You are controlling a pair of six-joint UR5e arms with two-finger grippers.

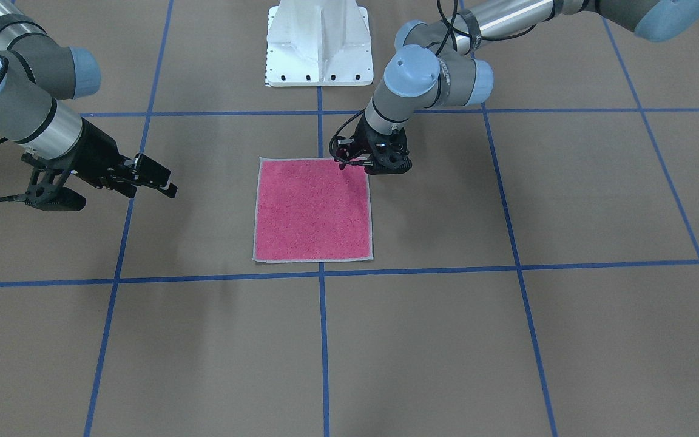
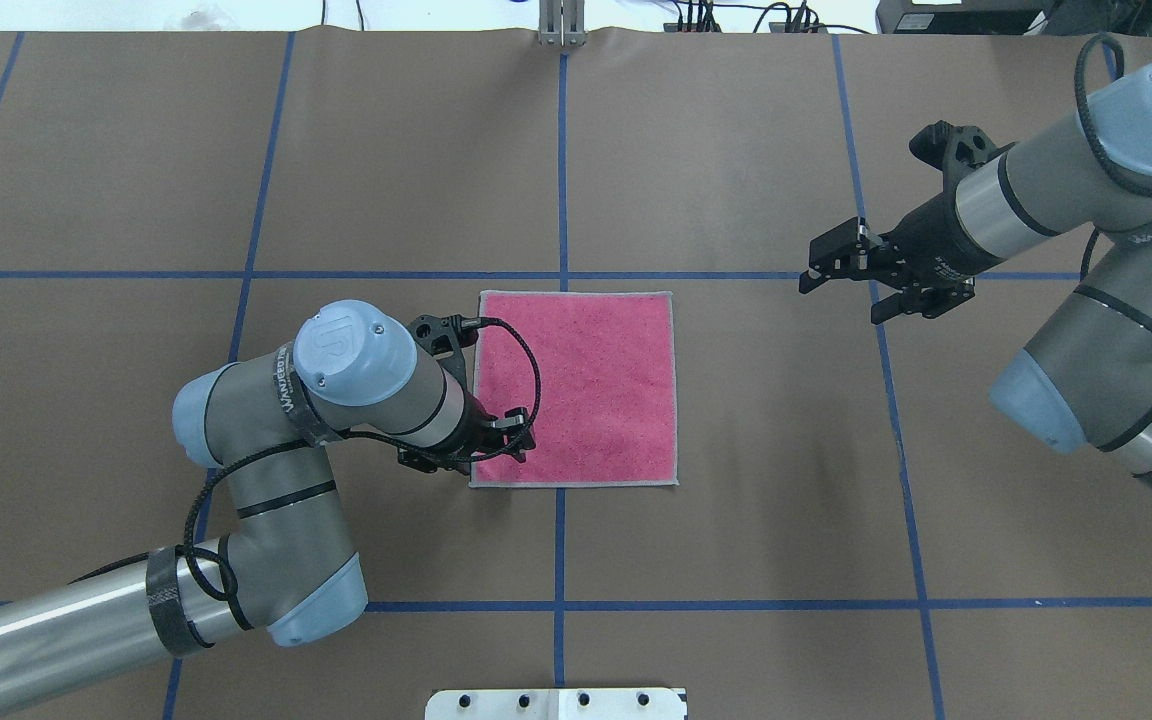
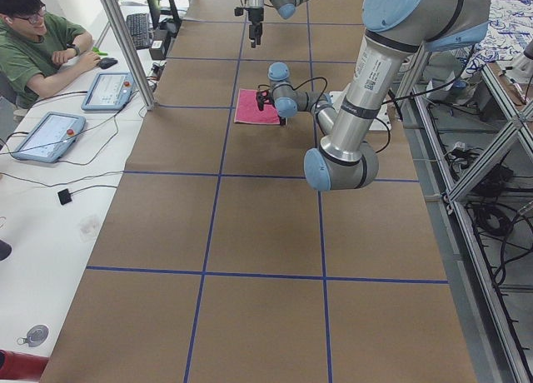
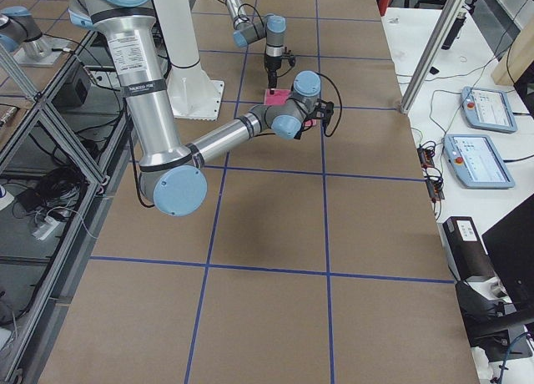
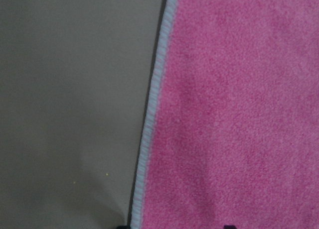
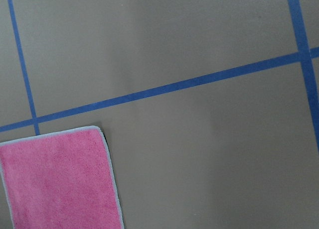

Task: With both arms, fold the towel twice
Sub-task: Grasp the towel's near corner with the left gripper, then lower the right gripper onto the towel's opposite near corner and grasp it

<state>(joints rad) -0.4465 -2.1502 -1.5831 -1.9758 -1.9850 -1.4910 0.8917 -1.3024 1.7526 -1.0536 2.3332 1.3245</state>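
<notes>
The first fold is not yet begun: the small square terry towel, bright pink face up with light grey edging, lies flat at the middle of the brown table. The left arm's black two-finger gripper sits low at its near left corner, jaws parted astride the edging, and should next pinch there, while the right arm's black gripper, jaws apart, hangs well off to the right and must come in to its own corner
</notes>
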